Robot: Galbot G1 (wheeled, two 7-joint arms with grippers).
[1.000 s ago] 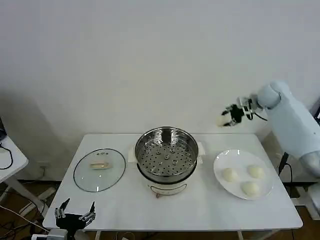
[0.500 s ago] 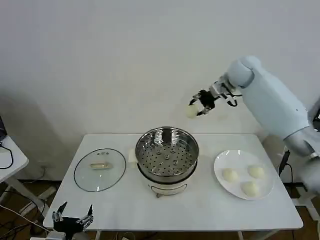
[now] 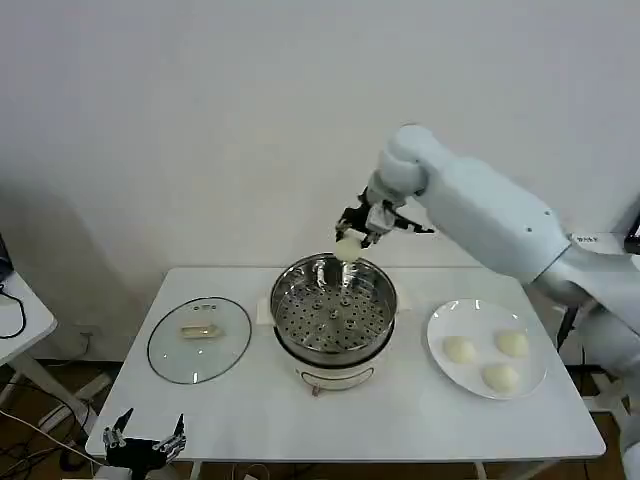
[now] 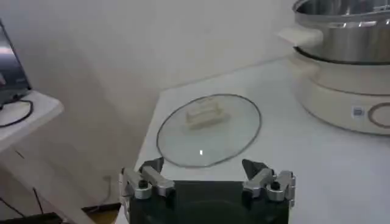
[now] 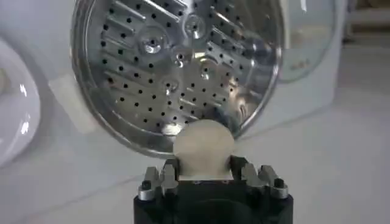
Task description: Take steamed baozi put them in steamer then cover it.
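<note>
Presently: right gripper (image 3: 352, 236), fingers closed on one baozi (image 3: 348, 247), poised above the far rim of the steamer (image 3: 334, 310); basket lies directly below. Three buns on plate (image 3: 445, 320), desk's right side. Left gripper (image 3: 143, 437) spread, empty, off the front-left corner.

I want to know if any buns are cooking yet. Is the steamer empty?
Yes, empty. The steamer basket shows only bare holes. The right pincer holds one bun above its rim; three buns wait on the plate.
</note>
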